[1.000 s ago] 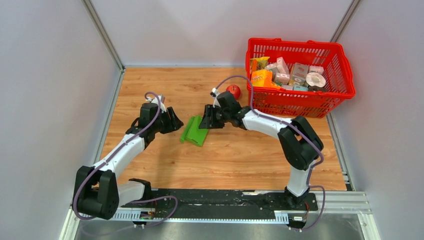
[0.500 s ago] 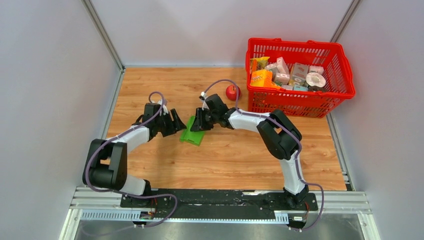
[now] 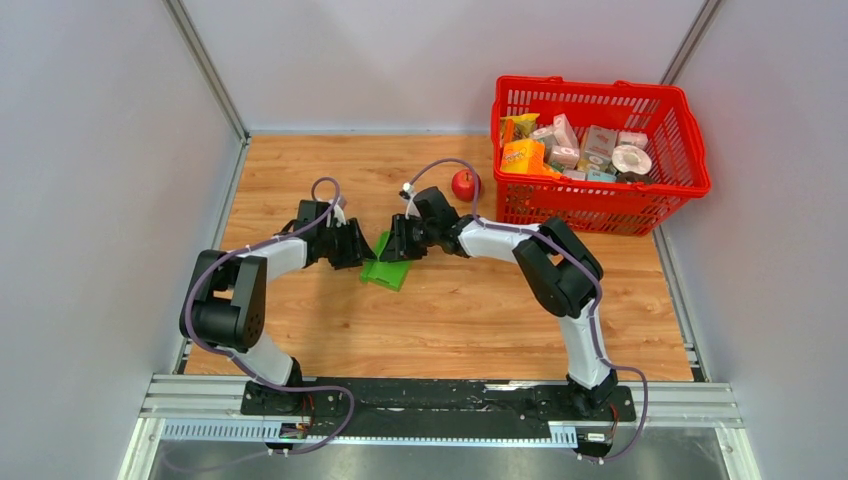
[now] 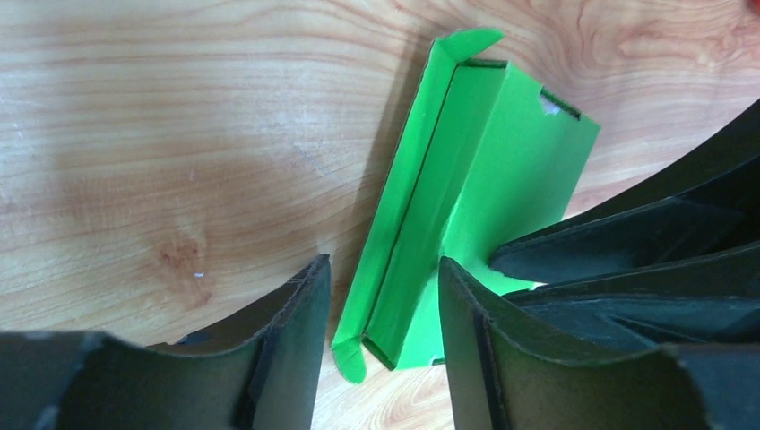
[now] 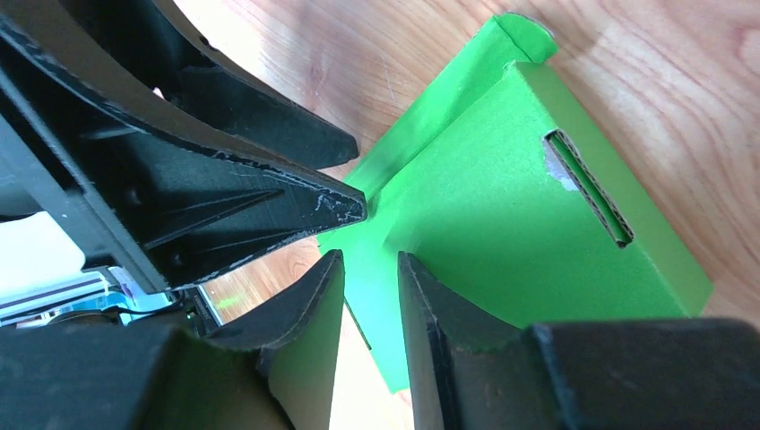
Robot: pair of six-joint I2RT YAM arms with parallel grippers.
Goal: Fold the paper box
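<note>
We see the box point(image 3: 388, 262) on the table point(image 3: 450, 320) between both grippers, long axis running near to far. Our left gripper point(image 4: 382, 264) stands wide astride its long side flap; the right gripper point(image 5: 370, 258) hovers over the box's middle, narrow, seemingly empty

No text legible anywhere. Print on packages point(image 3: 585, 148) in red basket point(image 3: 600, 208) too small; paper box point(image 3: 388, 262) unprinted.

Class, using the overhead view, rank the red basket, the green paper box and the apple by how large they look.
1. red basket, by far the largest.
2. green paper box, partly covered.
3. apple, the smallest.
</note>
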